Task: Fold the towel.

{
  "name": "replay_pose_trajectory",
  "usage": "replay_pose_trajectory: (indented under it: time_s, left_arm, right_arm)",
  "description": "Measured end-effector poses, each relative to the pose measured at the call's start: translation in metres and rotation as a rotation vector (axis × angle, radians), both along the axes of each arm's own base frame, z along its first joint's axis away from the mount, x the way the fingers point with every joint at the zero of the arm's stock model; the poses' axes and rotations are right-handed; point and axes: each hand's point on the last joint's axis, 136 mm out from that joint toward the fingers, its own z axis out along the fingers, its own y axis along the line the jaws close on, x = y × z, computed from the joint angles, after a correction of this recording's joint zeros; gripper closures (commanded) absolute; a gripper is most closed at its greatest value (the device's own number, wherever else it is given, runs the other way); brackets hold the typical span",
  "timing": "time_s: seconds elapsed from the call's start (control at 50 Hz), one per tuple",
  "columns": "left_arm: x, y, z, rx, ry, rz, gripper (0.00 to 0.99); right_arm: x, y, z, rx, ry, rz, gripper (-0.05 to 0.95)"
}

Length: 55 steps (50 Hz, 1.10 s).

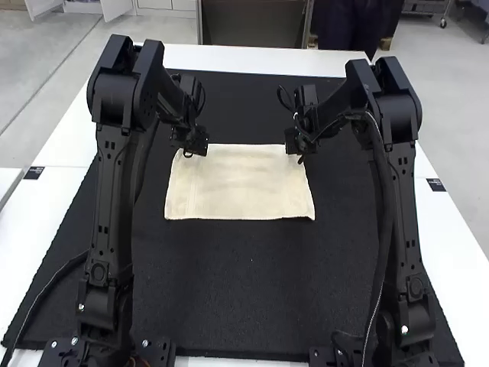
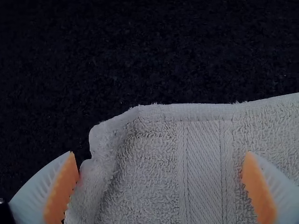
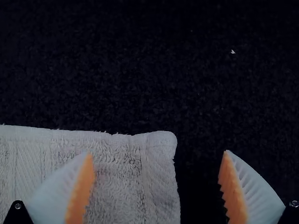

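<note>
Broad mat (image 1: 229, 283) surrounds the spread towel (image 1: 241, 187), one far corner (image 2: 103, 137) seemingly curled.

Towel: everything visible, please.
The towel is cream, looks like terry cloth, with hemmed edges and a flat woven band near each side. It lies spread on the black mat, its far left corner slightly rumpled. The open left gripper and right gripper are at its far corners; contact unclear.
</note>
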Motion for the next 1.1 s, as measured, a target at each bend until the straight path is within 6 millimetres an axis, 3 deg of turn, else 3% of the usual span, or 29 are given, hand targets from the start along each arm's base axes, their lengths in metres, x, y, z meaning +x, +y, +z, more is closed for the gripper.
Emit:
replay_pose_trajectory:
  time_s: [0.2, 0.44, 0.52, 0.68, 0.72, 0.76, 0.9, 1.1]
  left_arm:
    - [0.000, -0.001, 0.000, -0.008, 0.001, 0.001, 0.228]
    - [0.000, -0.001, 0.000, -0.012, 0.001, 0.004, 0.230]
    - [0.000, -0.001, 0.000, -0.014, 0.001, 0.006, 0.359]
    - [-0.001, -0.002, -0.001, -0.019, 0.004, 0.007, 0.372]
    - [-0.001, -0.002, -0.001, -0.019, 0.005, 0.008, 0.375]
    - [-0.001, -0.002, -0.001, -0.019, 0.006, 0.008, 0.456]
    - [0.000, -0.002, -0.001, -0.023, 0.012, 0.014, 0.520]
    - [0.002, -0.002, -0.002, -0.030, 0.013, 0.023, 0.531]
  right_arm:
    - [0.000, 0.000, 0.000, 0.004, 0.001, 0.000, 0.38]
    - [-0.001, 0.005, -0.001, 0.032, 0.006, 0.006, 0.54]
    - [-0.001, 0.007, -0.001, 0.046, 0.010, 0.011, 0.59]
    - [-0.002, 0.010, -0.001, 0.064, 0.013, 0.014, 0.66]
    - [-0.002, 0.009, -0.001, 0.065, 0.013, 0.013, 0.66]
    - [-0.002, 0.010, -0.001, 0.067, 0.013, 0.012, 0.66]
    - [-0.002, 0.010, -0.001, 0.072, 0.013, 0.012, 0.68]
    - [-0.002, 0.010, -0.001, 0.074, 0.013, 0.011, 0.68]
